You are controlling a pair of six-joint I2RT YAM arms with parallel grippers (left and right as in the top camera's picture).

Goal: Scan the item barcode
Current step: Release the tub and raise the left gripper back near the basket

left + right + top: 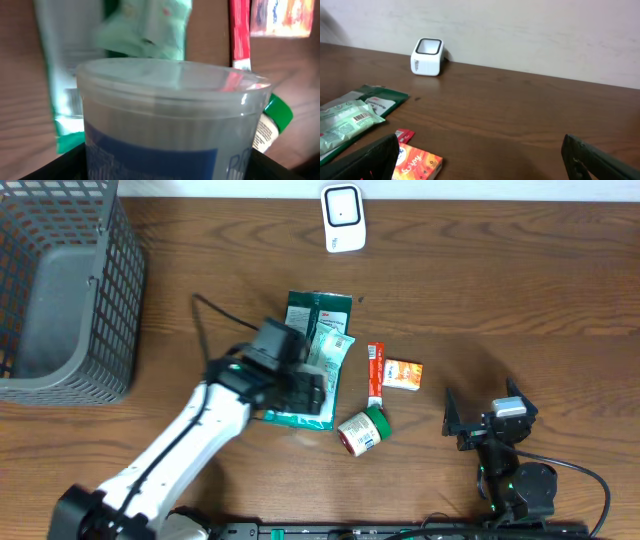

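While your left gripper [305, 392] hangs over the green packets [318, 330], its fingers [65, 162] press both sides of a clear tub [170, 115] with a blue label: it is clamped on the tub. You see the green-capped jar [274, 120] just right of the tub. Your right gripper [485, 413] sits at the table's right front, jaws wide apart. The white scanner [342, 218] stands at the far edge, well apart.

tub [170, 115] label cropped, green pouch [62, 100] blurred
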